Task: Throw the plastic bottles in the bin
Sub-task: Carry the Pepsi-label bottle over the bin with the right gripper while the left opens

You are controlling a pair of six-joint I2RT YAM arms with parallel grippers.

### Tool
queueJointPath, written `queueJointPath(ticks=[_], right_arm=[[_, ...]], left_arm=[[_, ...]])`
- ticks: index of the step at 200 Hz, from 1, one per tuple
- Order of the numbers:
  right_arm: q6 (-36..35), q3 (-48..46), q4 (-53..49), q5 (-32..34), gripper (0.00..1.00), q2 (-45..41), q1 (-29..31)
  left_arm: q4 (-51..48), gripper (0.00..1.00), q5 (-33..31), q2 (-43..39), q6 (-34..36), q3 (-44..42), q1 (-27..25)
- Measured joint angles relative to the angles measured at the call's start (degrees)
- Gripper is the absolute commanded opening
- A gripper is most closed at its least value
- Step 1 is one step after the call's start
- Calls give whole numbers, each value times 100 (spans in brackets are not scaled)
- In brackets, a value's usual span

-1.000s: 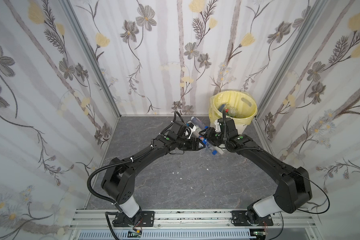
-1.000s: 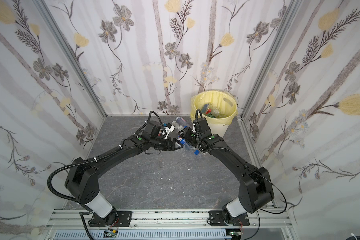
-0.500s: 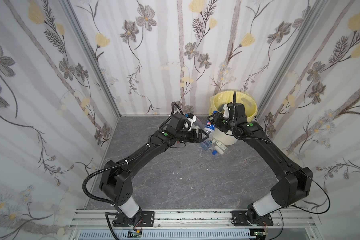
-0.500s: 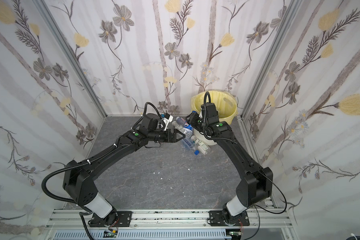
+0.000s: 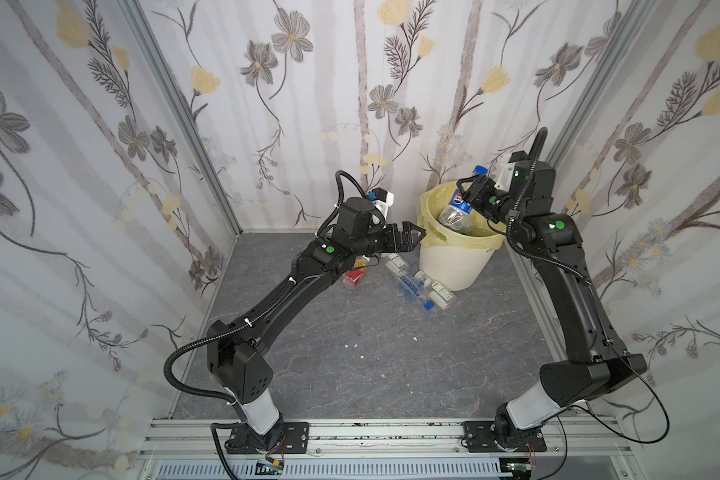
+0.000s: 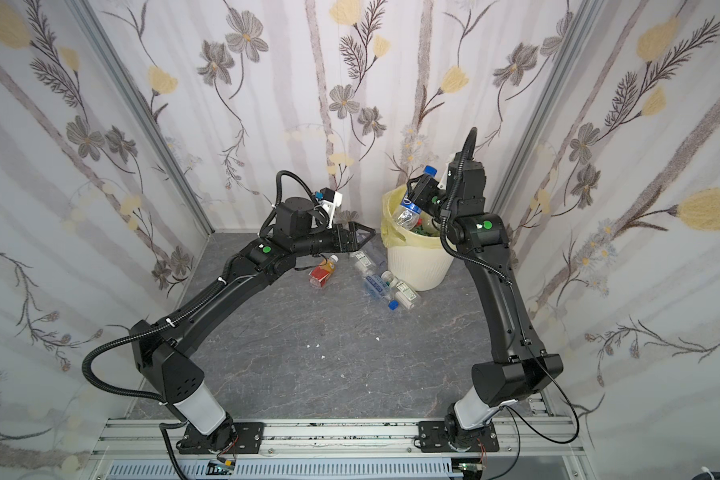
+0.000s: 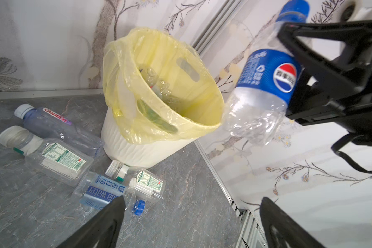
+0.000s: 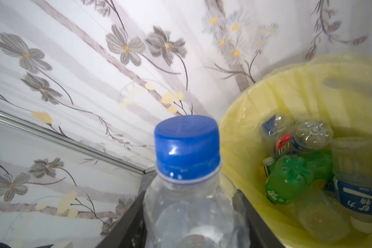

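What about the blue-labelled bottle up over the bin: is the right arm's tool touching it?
Touching. The left wrist view shows the right tool clamped on the bottle at its blue label, with black fingers on both sides.

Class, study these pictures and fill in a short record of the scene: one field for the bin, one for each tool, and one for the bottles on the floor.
bin: cream, lined with a yellow bag; holds a green bottle among others
right tool: shut on a blue-labelled bottle, cap up, base over the bin's mouth
left tool: open, empty, beside the bin
floor: one orange-red bottle; four clear bottles lying by the bin's foot
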Motion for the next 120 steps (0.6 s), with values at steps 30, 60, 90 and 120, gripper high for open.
queueJointPath(ticks=[30, 60, 90, 120], right_arm=[[-151, 870, 20, 101, 56, 11, -302], [-308, 1276, 271, 269, 58, -76, -485], [-492, 1342, 514, 501, 70, 155, -599], [-474, 1351, 127, 632, 99, 1058, -713]], left_arm=[[-13, 100, -232, 83, 31, 470, -118], [37, 100, -330, 83, 151, 675, -229], [-7, 100, -426, 76, 155, 544, -212], [-59, 100, -463, 0, 179, 402, -223]])
